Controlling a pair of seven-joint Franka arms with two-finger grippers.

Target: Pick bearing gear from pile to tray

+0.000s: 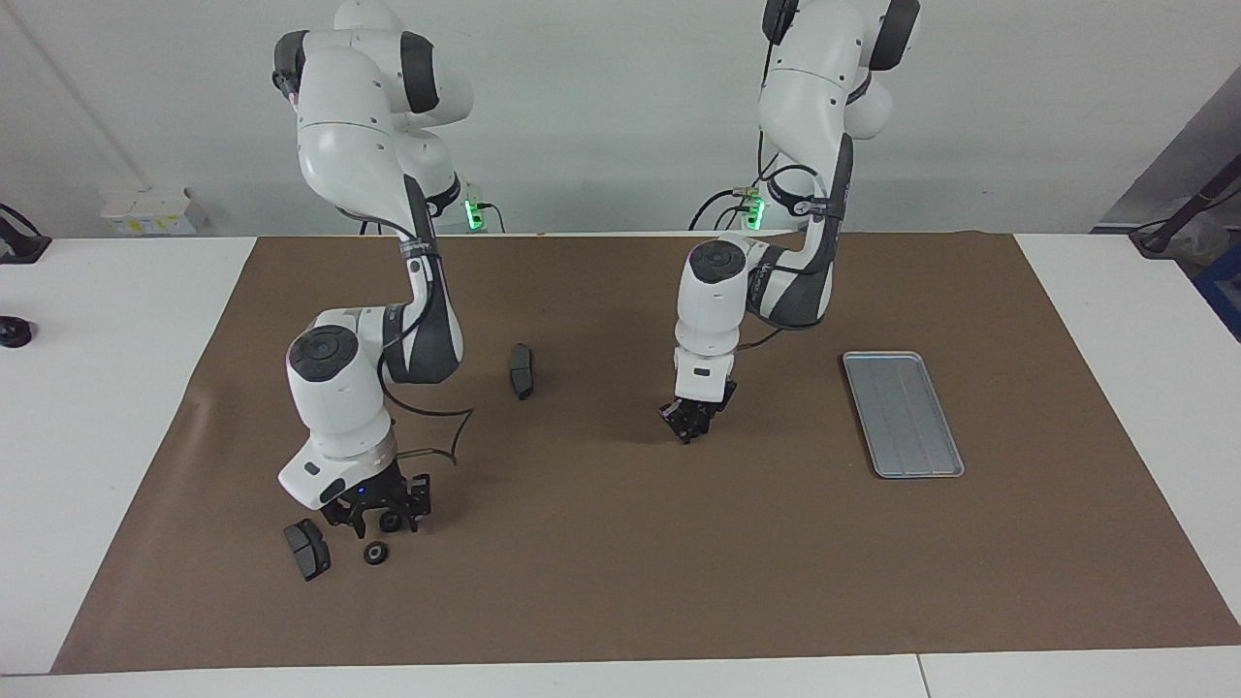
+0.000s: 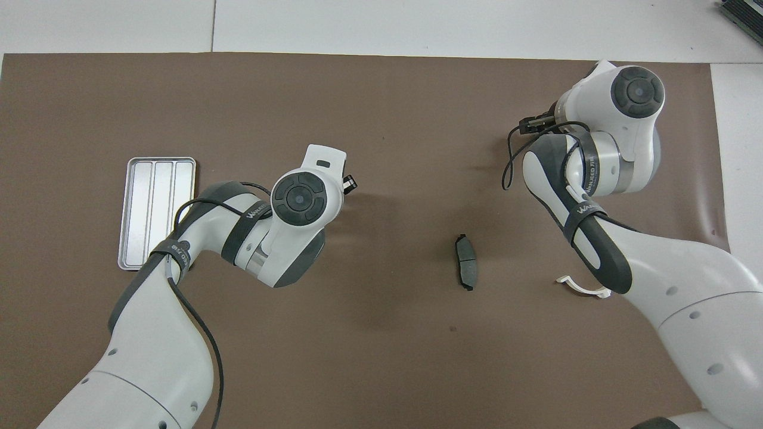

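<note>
The pile lies on the brown mat at the right arm's end: a black gear (image 1: 375,553), a second black gear (image 1: 391,522) and a dark grey brake-pad piece (image 1: 307,549). My right gripper (image 1: 383,512) is down at the pile, open, with the second gear between its fingers. In the overhead view the right arm's wrist hides that gripper and those parts. The silver grooved tray (image 1: 902,414) lies at the left arm's end and holds nothing; it also shows in the overhead view (image 2: 156,211). My left gripper (image 1: 690,427) hangs partly open just above the mat's middle.
A second brake-pad piece (image 1: 522,370) lies alone between the arms, nearer to the robots than the pile; it also shows in the overhead view (image 2: 465,269). A white half-ring (image 2: 581,286) peeks out beside the right arm. The brown mat (image 1: 620,582) covers most of the white table.
</note>
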